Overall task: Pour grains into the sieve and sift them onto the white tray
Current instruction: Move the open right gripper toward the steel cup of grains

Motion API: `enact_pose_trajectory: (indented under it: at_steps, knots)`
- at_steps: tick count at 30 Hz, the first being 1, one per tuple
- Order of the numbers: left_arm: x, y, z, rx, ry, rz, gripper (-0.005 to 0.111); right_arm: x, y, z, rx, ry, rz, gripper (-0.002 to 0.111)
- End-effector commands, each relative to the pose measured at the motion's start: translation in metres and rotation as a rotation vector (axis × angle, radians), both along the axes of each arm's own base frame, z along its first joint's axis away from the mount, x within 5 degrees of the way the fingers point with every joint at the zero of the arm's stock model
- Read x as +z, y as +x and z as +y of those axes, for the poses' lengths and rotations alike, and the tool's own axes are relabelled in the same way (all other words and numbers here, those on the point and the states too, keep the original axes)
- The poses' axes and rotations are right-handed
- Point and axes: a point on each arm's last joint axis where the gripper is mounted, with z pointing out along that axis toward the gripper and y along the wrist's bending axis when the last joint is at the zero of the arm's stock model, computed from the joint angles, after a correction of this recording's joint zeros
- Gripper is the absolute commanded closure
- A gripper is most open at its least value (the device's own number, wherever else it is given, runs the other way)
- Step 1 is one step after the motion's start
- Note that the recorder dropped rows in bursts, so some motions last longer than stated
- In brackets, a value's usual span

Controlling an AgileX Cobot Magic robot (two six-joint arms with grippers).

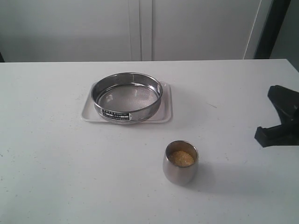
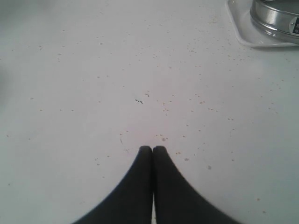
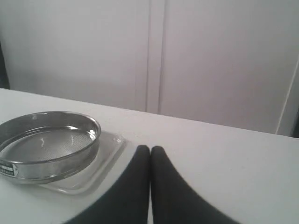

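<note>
- Exterior view: one sieve [image 1: 127, 97] sits inside one white tray [image 1: 167, 109] near the middle of the worktop [image 1: 56, 140], towards the back. The tray's rim shows to the left and right of the sieve.
- One black label [image 1: 116, 115] is on the sieve's wall on the camera side.
- One steel cup [image 1: 181, 163] stands upright in front of the tray, a little to the right and apart from it. The grains [image 1: 181, 158] lie in the cup as a golden-yellow heap below its rim.
- One black part of the right arm [image 1: 284, 116] shows at the right edge, well apart from the cup and tray. From here I cannot tell how the jaws stand.
- White panels [image 1: 140, 28] close the scene behind the worktop.
- Left wrist view: the left gripper [image 2: 152, 148] has its two jaws pressed together with nothing between them, over worktop dotted with many tiny specks [image 2: 139, 100]. One corner of the tray [image 2: 243, 35] and part of the sieve [image 2: 273, 18] show well away from it.
- Right wrist view: the right gripper [image 3: 150, 148] also has its two jaws pressed together and holds nothing. The sieve [image 3: 46, 144] rests on the tray [image 3: 110, 149], near the gripper but not touching it.
</note>
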Motion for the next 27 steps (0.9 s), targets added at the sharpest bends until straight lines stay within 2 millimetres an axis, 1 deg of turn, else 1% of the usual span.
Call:
enact_pose_trajectory:
  at_steps: [1,2,3,4,7,10,12,17,21,24,27]
  knots:
    - [-0.001,0.0,0.0,0.001,-0.007,-0.002,0.107,-0.021,0.014,0.006,0.061,0.041,0.001,0.108]
    - [-0.001,0.0,0.0,0.001,-0.007,-0.002,0.107,-0.027,0.014,0.007,0.068,0.04,0.013,0.108]
    - [-0.001,0.0,0.0,0.001,-0.007,-0.002,0.107,-0.04,0.012,0.008,0.083,0.023,0.034,0.108]
    - [-0.001,0.0,0.0,0.001,-0.007,-0.002,0.107,-0.048,0.012,0.009,0.093,0.021,0.044,0.108]
    - [-0.001,0.0,0.0,0.001,-0.007,-0.002,0.107,-0.062,0.013,0.012,0.132,0.033,0.048,0.108]
    - [-0.001,0.0,0.0,0.001,-0.007,-0.002,0.107,-0.081,0.015,0.018,0.205,-0.029,0.118,0.108]
    - [-0.001,0.0,0.0,0.001,-0.007,-0.002,0.107,-0.09,0.014,0.021,0.24,-0.061,0.153,0.108]
    - [-0.001,0.0,0.0,0.001,-0.007,-0.002,0.107,-0.108,0.014,0.023,0.281,-0.09,0.234,0.108]
    - [-0.001,0.0,0.0,0.001,-0.007,-0.002,0.107,-0.117,0.01,0.027,0.353,-0.137,0.264,0.108]
    - [-0.001,0.0,0.0,0.001,-0.007,-0.002,0.107,-0.12,0.008,0.031,0.406,-0.144,0.273,0.108]
    - [-0.001,0.0,0.0,0.001,-0.007,-0.002,0.107,-0.12,0.008,0.031,0.404,-0.143,0.275,0.108]
